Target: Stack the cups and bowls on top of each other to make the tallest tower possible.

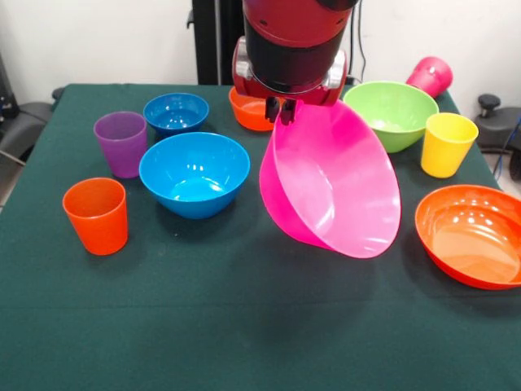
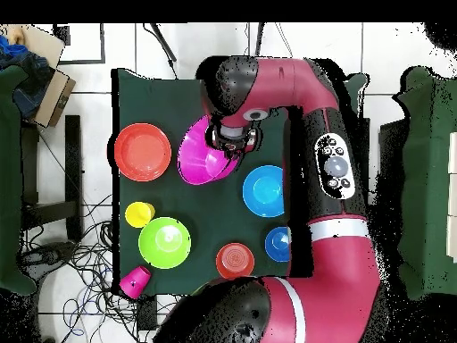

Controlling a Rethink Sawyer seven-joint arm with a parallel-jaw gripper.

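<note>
My gripper (image 1: 281, 110) is shut on the rim of the very large pink bowl (image 1: 334, 183) and holds it tilted above the table's middle; the bowl also shows in the overhead view (image 2: 198, 159). The medium blue bowl (image 1: 194, 173) stands to its left. Behind are the small blue bowl (image 1: 176, 112) and the small orange bowl (image 1: 248, 114), partly hidden by the arm. The lime green bowl (image 1: 391, 114) and large orange bowl (image 1: 472, 236) are on the right. The purple cup (image 1: 121, 143), orange cup (image 1: 97, 215) and yellow cup (image 1: 448, 144) stand upright. The magenta cup (image 1: 430, 76) lies on its side.
The dark green table (image 1: 244, 326) has open cloth along its front edge. In the overhead view the arm (image 2: 321, 161) covers the table's right side, hiding the purple and orange cups. The magenta cup (image 2: 136, 281) lies at the table's corner.
</note>
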